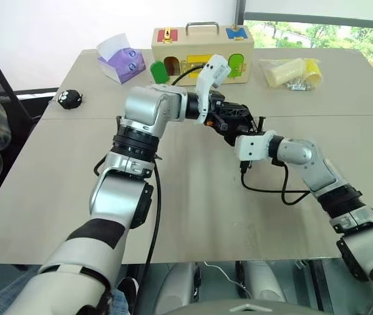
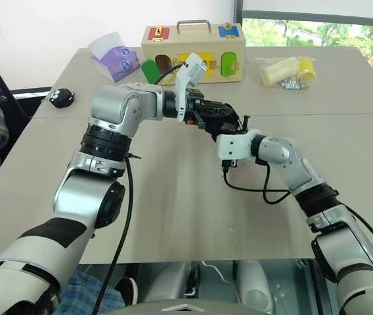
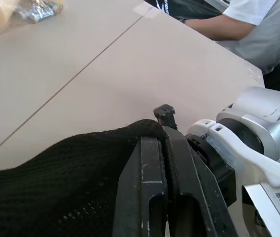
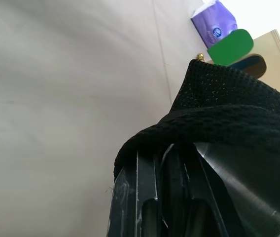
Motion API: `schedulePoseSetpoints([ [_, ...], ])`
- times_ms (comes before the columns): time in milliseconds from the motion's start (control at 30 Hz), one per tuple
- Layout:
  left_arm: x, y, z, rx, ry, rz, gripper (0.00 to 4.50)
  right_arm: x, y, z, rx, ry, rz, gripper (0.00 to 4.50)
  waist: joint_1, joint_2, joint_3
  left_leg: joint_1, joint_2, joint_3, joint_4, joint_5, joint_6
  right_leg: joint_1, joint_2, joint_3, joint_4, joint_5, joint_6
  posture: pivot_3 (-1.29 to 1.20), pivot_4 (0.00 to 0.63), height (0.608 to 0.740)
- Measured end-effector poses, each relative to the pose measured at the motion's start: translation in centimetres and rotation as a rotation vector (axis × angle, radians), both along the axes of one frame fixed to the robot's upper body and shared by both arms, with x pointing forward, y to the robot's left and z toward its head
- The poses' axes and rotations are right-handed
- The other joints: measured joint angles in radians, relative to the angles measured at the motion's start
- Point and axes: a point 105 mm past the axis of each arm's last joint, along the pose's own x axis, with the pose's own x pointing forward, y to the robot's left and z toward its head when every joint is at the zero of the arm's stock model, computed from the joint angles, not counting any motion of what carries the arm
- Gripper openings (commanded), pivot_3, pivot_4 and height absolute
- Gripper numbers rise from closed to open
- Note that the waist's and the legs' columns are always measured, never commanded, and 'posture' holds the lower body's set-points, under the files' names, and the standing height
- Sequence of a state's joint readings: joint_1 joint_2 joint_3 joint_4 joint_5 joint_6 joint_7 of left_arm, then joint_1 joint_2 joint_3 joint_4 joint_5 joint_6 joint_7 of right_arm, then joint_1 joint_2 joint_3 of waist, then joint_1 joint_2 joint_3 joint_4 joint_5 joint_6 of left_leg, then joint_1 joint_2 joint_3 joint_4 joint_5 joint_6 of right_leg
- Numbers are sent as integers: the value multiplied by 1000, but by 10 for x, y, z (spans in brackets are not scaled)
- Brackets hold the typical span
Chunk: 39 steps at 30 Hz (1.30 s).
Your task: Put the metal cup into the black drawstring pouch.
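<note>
The metal cup (image 4: pixel 248 190) is what I am working on, and I can see its shiny side right beside my right fingers, with the rim of the black drawstring pouch (image 4: pixel 228 106) pulled partway over it. So the cup looks part of the way in, up in the air over the table (image 1: pixel 193 216), between my two hands. My right gripper (image 4: pixel 167 197) is pinched shut; I think it nips the cup's edge, but the cloth hides that spot, so I cannot be sure. My left gripper (image 3: pixel 162 177) is squeezed tight on the pouch cloth. I hold it that way so the mouth stays up and the cloth can slide over the cup. I bring both hands close together in the middle so the cup goes straight in. I think the next bit is to push the cup deeper. Now I count. One cup. One pouch. Two grippers, both closed. Farther out on the table there is one wooden box (image 1: pixel 203 52) with little colored doors, one purple tissue pack (image 1: pixel 121 60), one small black toy (image 1: pixel 70 98) with white spots, and one yellow wrapped roll (image 1: pixel 290 71). Past the right edge a person's arm (image 3: pixel 214 27) rests.
</note>
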<state>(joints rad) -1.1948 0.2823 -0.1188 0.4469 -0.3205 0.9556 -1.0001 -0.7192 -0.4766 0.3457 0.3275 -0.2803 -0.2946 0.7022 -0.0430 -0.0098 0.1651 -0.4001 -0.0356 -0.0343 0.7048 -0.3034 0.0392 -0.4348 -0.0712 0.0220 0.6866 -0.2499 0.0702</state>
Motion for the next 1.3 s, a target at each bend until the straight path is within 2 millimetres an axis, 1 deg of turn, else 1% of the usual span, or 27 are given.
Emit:
schedulePoseSetpoints([
  [33,0,0,2,-7,-5,1,0,1,0,2,26,20,-7,721,0,0,0,0,0,0,0,0,0,0,0,0,0,0,0,0,150,710],
  [67,-1,-1,3,-16,-4,-1,0,1,0,2,37,39,-11,931,0,0,0,0,0,0,0,0,0,0,0,0,0,0,0,0,150,710],
  [133,-1,-1,4,-25,-5,1,0,0,-4,5,65,62,-25,1845,1,0,0,0,0,0,0,0,0,0,0,0,0,0,0,0,150,710],
  [200,1,2,5,-41,-7,22,0,-7,-14,13,122,66,-27,2710,6,0,0,0,0,-1,0,0,0,0,-1,-1,-1,0,0,0,150,710],
  [267,5,8,4,-56,-3,53,0,-17,-27,19,195,83,-24,2710,7,0,0,-1,0,-1,0,0,0,1,-1,-1,-2,0,0,0,150,710],
  [333,7,8,2,-74,3,71,0,-28,-41,15,225,121,-28,2710,10,0,0,-1,0,-1,0,0,0,1,-1,-2,-3,0,0,0,150,710],
  [367,8,7,3,-82,-3,77,0,-36,-46,10,230,148,-21,2710,10,0,0,-1,0,-2,0,0,0,1,-1,-2,-3,0,0,0,150,710],
  [433,9,6,3,-87,-10,80,0,-46,-51,4,251,182,-6,2710,10,0,0,-1,0,-1,0,0,0,1,-1,-2,-3,0,0,0,150,710],
  [467,9,5,3,-90,-8,79,0,-52,-51,5,281,189,6,2710,8,0,0,-1,0,-1,0,0,0,1,-1,-1,-2,0,0,0,150,710],
  [533,8,0,1,-98,-2,74,0,-58,-54,19,343,160,14,2710,3,0,0,0,0,-1,0,0,0,1,0,-1,-1,0,0,0,150,710],
  [600,9,-2,0,-105,7,74,0,-61,-61,37,433,110,-18,2710,5,0,0,1,0,-1,0,0,0,1,0,-1,0,0,0,0,150,710],
  [633,9,-2,0,-108,11,76,0,-61,-66,39,462,106,-44,2710,6,0,0,1,0,-1,0,0,0,1,0,-1,0,0,0,0,150,710],
  [667,10,-1,-1,-112,16,79,0,-58,-72,37,490,122,-90,2710,8,0,0,1,0,-1,0,0,0,1,0,-1,1,0,0,0,150,710],
  [733,11,0,-1,-121,23,85,0,-48,-82,16,582,224,-227,2710,8,-1,-1,1,0,-1,0,0,0,1,0,0,1,0,0,0,150,710],
  [800,10,-1,0,-128,24,81,0,-38,-83,-22,623,393,-350,2710,8,-1,-1,1,0,0,0,0,0,1,-1,1,2,0,0,0,150,710],
  [867,10,-1,0,-129,23,83,0,-33,-81,-41,604,452,-406,2710,7,-1,0,1,0,0,0,0,0,1,0,1,2,0,0,0,150,710],
  [900,11,-1,0,-132,23,87,0,-29,-82,-45,600,454,-433,2710,7,-1,0,1,0,0,0,0,0,1,-1,1,2,0,0,0,150,710],
  [967,11,0,1,-137,23,92,0,-18,-85,-44,608,422,-491,2710,6,-1,0,1,0,1,0,0,0,0,0,1,2,0,0,0,150,710],
  [1100,9,-2,-1,-144,25,83,0,0,-81,-29,724,382,-545,2710,6,-1,0,1,0,0,0,0,-1,0,0,0,2,0,0,0,150,710],
  [1233,7,-1,-7,-143,44,84,0,4,-85,-32,759,387,-586,2710,8,-1,0,0,-1,0,0,0,-1,0,-1,1,1,0,0,0,150,710],
  [1300,7,1,-8,-141,47,89,0,6,-86,-30,780,385,-594,2710,7,-1,0,0,-1,0,0,0,-1,0,-1,1,2,0,0,0,150,710],
])
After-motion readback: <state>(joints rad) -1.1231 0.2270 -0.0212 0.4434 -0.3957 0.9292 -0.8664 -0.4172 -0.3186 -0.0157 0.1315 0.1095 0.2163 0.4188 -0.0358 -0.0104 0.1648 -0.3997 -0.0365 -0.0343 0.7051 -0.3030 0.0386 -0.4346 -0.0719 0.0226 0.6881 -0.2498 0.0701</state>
